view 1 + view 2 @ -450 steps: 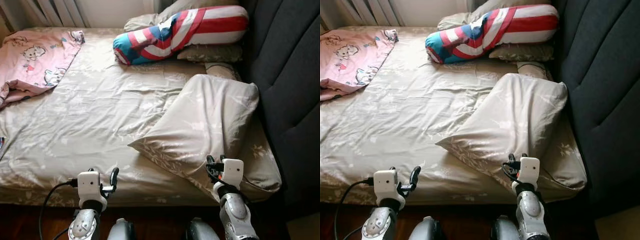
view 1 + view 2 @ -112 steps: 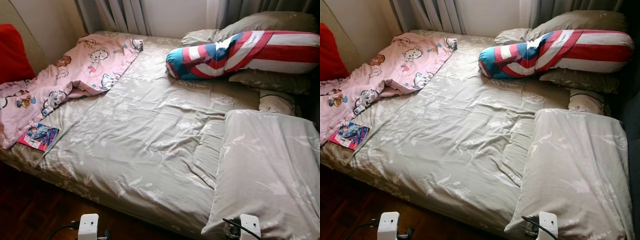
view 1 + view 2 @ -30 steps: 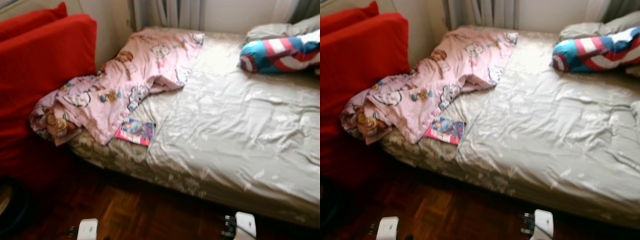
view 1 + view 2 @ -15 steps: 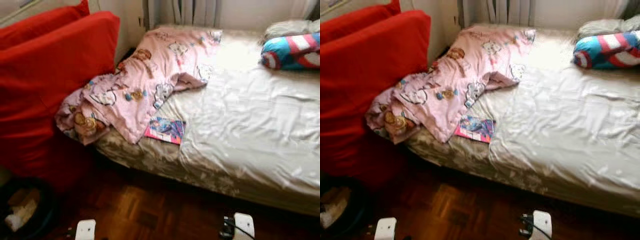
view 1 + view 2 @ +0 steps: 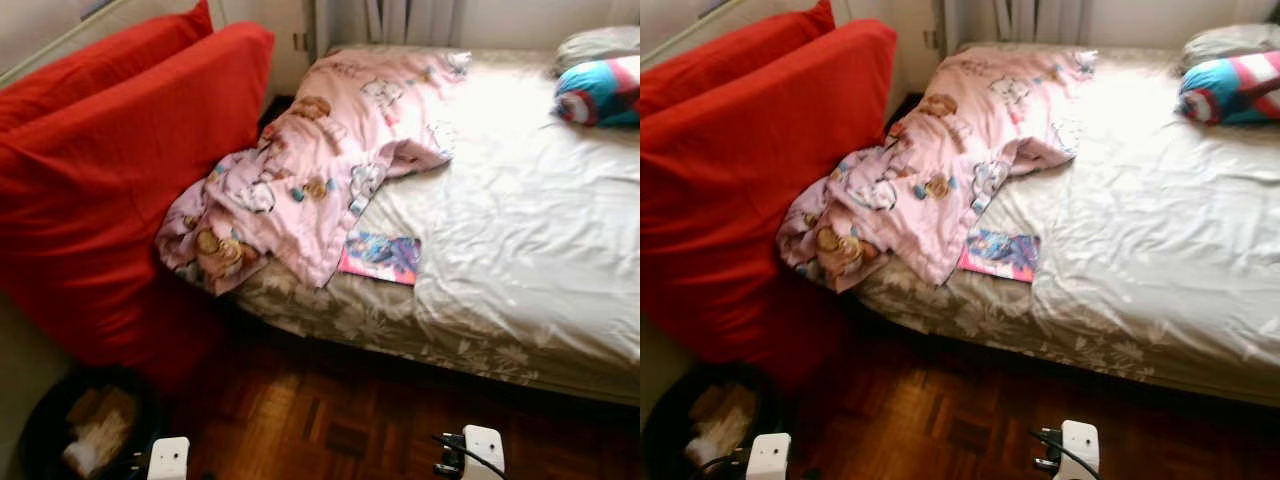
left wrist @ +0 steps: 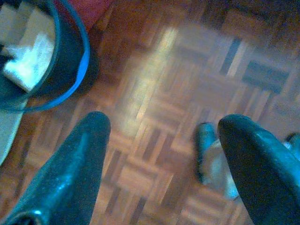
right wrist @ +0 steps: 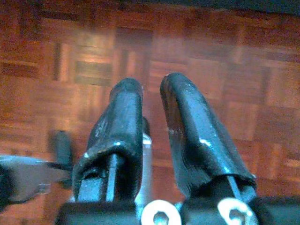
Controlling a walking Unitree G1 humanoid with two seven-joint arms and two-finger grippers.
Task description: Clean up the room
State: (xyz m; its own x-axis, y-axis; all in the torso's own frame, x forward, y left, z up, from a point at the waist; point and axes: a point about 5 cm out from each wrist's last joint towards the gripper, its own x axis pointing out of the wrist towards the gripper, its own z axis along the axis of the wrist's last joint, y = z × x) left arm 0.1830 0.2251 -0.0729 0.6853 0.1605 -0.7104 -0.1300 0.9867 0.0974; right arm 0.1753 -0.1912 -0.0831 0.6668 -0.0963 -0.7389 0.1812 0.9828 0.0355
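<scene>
1. Pink cartoon-print blanket point(image 5: 310, 165) lies crumpled over the near corner of the bed point(image 5: 520, 210), well ahead of both grippers, spilling against the red cushions point(image 5: 120, 170); a colourful booklet point(image 5: 380, 257) sits just beside its hem.
2. I'd judge the robot is between jobs, facing this untidy corner from the parquet floor point(image 5: 330, 420).
3. Left gripper point(image 6: 161, 140) hangs low with fingers spread wide and empty; right gripper point(image 7: 152, 126) hangs low too, fingers nearly together, holding nothing.
4. Next it likely needs to step closer and raise an arm towards blanket or booklet.
5. Dark bin point(image 5: 85, 425) near the left gripper holds pale scraps, too blurred to name. Striped bolster point(image 5: 600, 90) is cut off.
</scene>
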